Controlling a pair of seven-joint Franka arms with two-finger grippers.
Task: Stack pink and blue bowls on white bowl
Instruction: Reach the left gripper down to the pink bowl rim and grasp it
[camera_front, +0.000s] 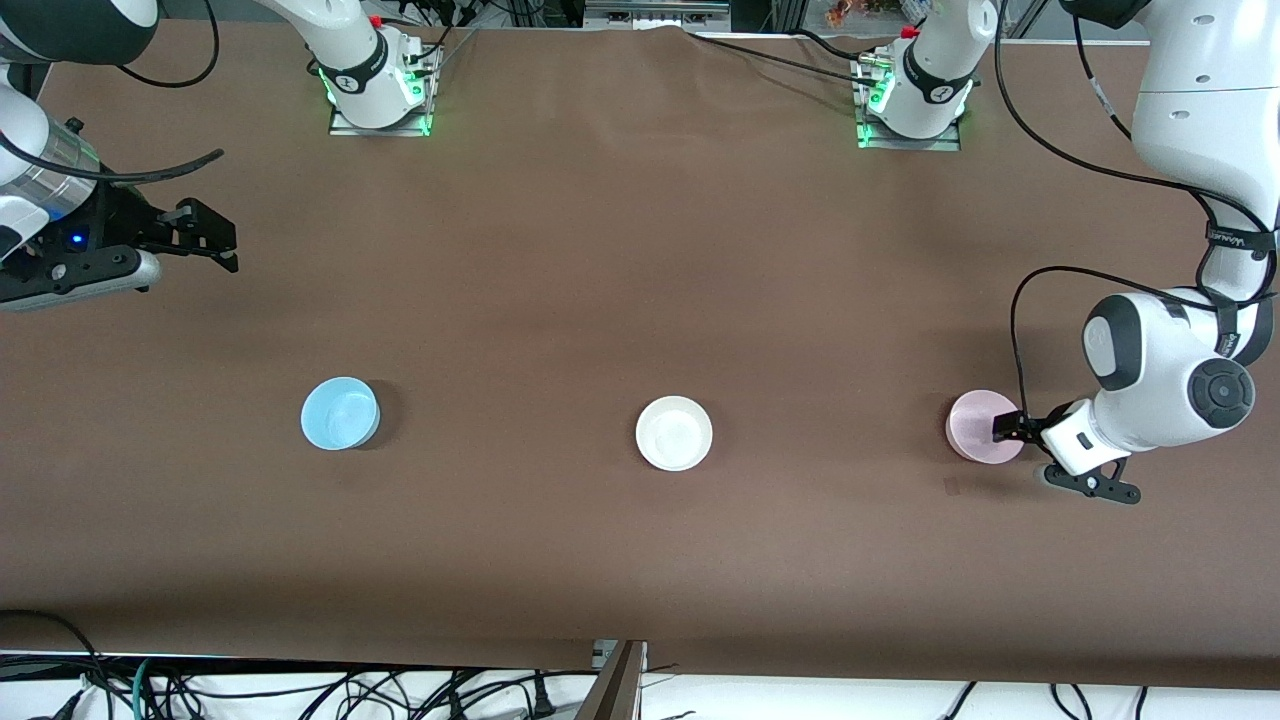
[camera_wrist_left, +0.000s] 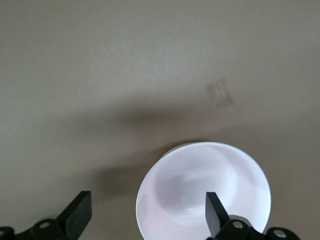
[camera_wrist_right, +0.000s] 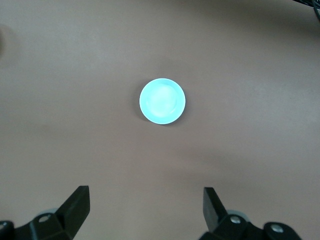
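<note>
Material: thin moulded plastic, judged from the look of all three bowls; each should be light, stiff at the rim and smooth enough to slip in a weak pinch
Pink bowl (camera_front: 983, 425): upright on the brown table (camera_front: 600, 300) at the left arm's end; in the left wrist view (camera_wrist_left: 204, 192) one finger stands over its inside and the other stands well outside its rim, so the near wall lies between the jaws
Left gripper (camera_front: 1003, 428): released, jaws spread wide, low over the pink bowl's edge; nothing grasped
Grip point, pink bowl: the rim wall between the jaws, one finger inside and one outside; a firm, square pinch is advised, since a shallow wall gives little surface
White bowl (camera_front: 674, 432): upright mid-table, well apart from both grippers; this is the base of the stack
Blue bowl (camera_front: 340, 413): upright toward the right arm's end, apart from the right gripper; in the right wrist view (camera_wrist_right: 162, 100) it lies well ahead of the jaws, roughly centred between them
Right gripper (camera_front: 205, 240): released, jaws spread, held high over bare table; this arm waits
Obstructions: none seen between the pink and white bowls
Other items: a faint pale tape mark (camera_wrist_left: 220, 93) on the table just beside the pink bowl; flat, no hindrance
Risk: a light bowl may tilt or skid if the jaws close off-centre
</note>
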